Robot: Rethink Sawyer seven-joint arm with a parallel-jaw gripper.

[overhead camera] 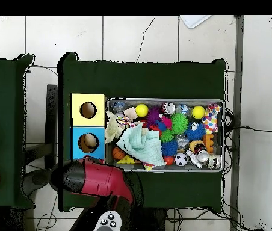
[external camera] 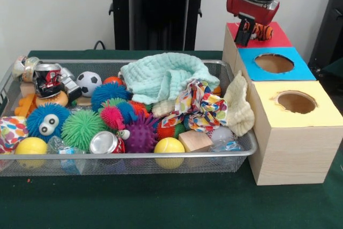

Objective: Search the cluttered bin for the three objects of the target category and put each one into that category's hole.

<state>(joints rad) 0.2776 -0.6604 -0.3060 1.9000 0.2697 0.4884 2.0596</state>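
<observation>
Nearest the camera in the front view, the cluttered bin (external camera: 128, 165) is seen in the middle of the tabletop, with three wooden boxes in a row beside it toward the right edge. Its contents remain heaped: spiky rubber balls (external camera: 82, 128), yellow balls (external camera: 169, 146), a crushed can (external camera: 106, 143), a small soccer ball (external camera: 88, 82), a mint-green cloth (external camera: 161, 76), a patterned cloth (external camera: 201, 105) and a wooden block (external camera: 194, 140). No plush animal can be made out for certain among them; some may lie hidden under the cloths.

Over the red-topped box (external camera: 276, 36) at the far end of the row, the end effector (external camera: 247, 31) is held closed on a small orange-and-black striped plush toy (external camera: 262, 30), which rests on the box top. The hole itself is hidden behind the toy and the arm. In the overhead view the red box is covered by the arm (overhead camera: 99, 179), so nothing inside can be checked.

One delivery is judged to be at the point of release. How many toys were already dropped cannot be told; any remaining ones would still have to be searched out beneath the clutter.
</observation>
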